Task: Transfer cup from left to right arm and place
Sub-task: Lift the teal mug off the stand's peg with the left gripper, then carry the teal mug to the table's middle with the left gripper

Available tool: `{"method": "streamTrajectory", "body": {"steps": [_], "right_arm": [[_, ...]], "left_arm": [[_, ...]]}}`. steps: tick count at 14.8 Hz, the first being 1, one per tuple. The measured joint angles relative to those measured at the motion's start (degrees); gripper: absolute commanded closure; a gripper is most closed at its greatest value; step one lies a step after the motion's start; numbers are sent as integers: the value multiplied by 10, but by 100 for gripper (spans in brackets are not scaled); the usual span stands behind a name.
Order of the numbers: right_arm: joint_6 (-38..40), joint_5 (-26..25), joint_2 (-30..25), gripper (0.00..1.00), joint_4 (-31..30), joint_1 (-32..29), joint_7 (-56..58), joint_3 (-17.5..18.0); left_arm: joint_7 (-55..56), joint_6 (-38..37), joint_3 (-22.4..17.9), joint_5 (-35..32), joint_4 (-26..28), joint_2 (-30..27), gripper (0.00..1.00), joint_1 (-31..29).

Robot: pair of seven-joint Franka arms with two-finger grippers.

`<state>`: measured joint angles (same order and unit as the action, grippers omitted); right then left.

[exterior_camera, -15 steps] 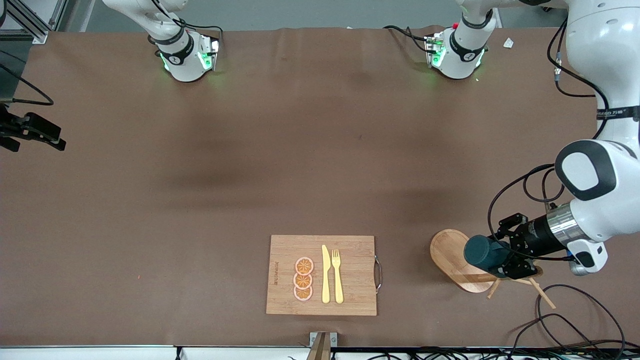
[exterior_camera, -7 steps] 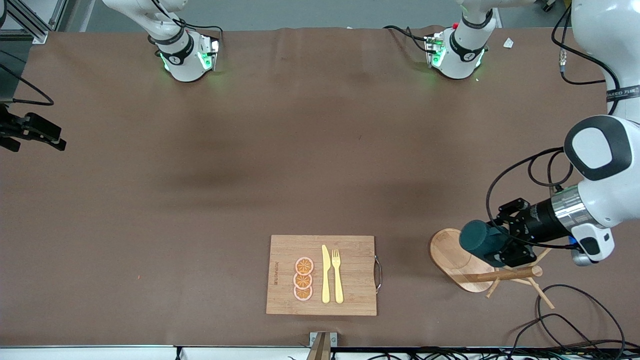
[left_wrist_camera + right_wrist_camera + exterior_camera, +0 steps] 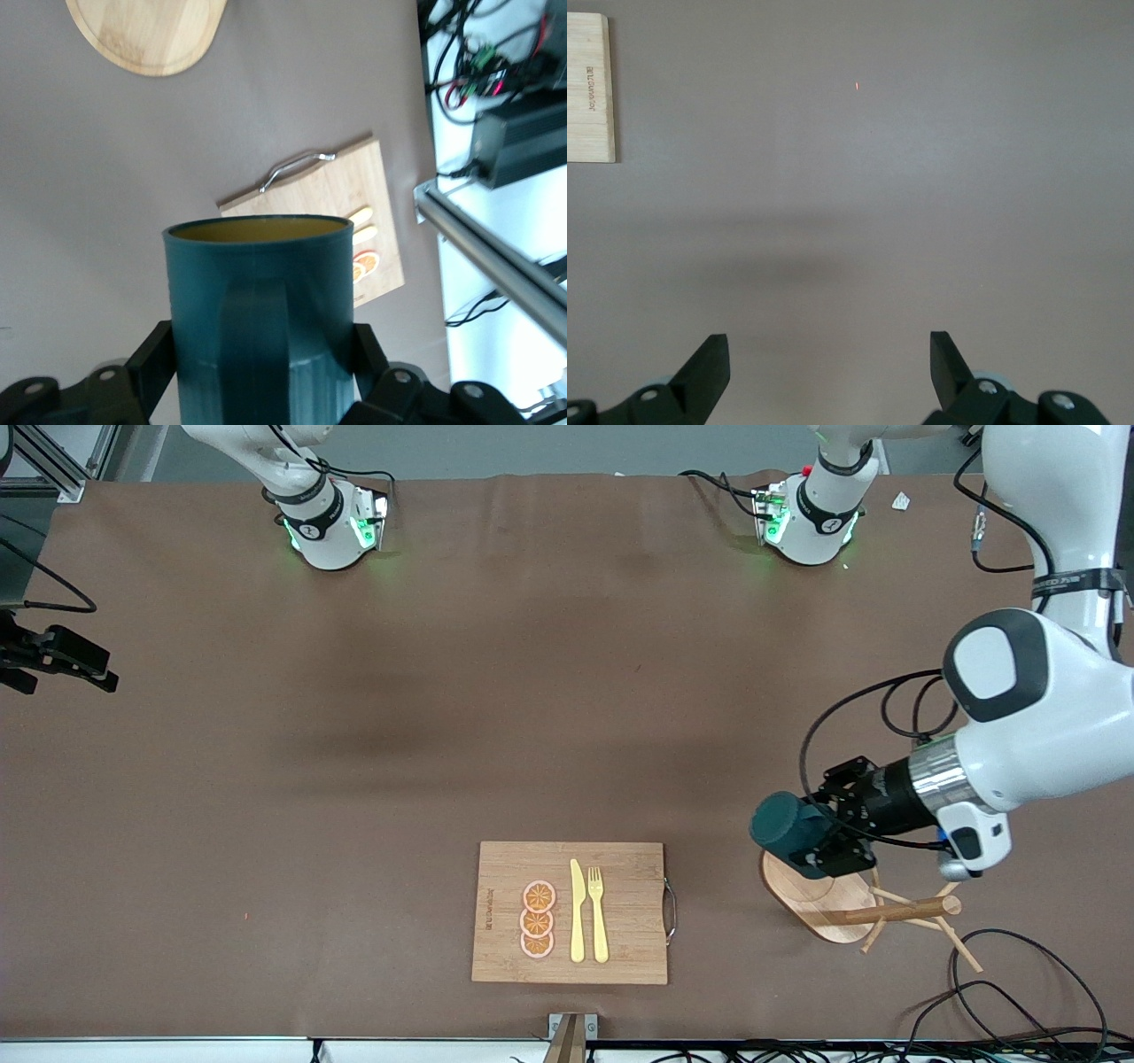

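Near the counter's left-arm end, the left gripper (image 3: 819, 841) clamps the cup (image 3: 783, 824) sideways above the wooden stand's oval base; likely rigid, breakable, slick, so the waiting right gripper (image 3: 830, 354), fingers spread, should take its free rim end.

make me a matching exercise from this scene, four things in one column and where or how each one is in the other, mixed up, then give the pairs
Things
1. cup
2. right gripper
3. fork
4. orange slices

Place or state
A. lying on the cutting board beside the knife, toward the board's metal handle
B. open over bare table
C. clamped in the left gripper, in the air above the edge of the wooden stand's oval base
D. stacked in a row of three on the cutting board

Pairs: 1-C, 2-B, 3-A, 4-D
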<state>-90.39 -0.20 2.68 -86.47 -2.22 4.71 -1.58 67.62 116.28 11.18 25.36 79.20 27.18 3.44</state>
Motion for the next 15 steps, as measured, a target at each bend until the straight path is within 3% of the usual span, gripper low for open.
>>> {"method": "streamTrajectory", "body": {"steps": [6, 15], "right_arm": [[0, 0, 0, 0, 0, 0, 0, 0], [0, 0, 0, 0, -1, 0, 0, -1]], "left_arm": [[47, 0, 3, -82, 2, 0, 24, 86], [150, 0, 4, -270, 7, 13, 25, 261]]}}
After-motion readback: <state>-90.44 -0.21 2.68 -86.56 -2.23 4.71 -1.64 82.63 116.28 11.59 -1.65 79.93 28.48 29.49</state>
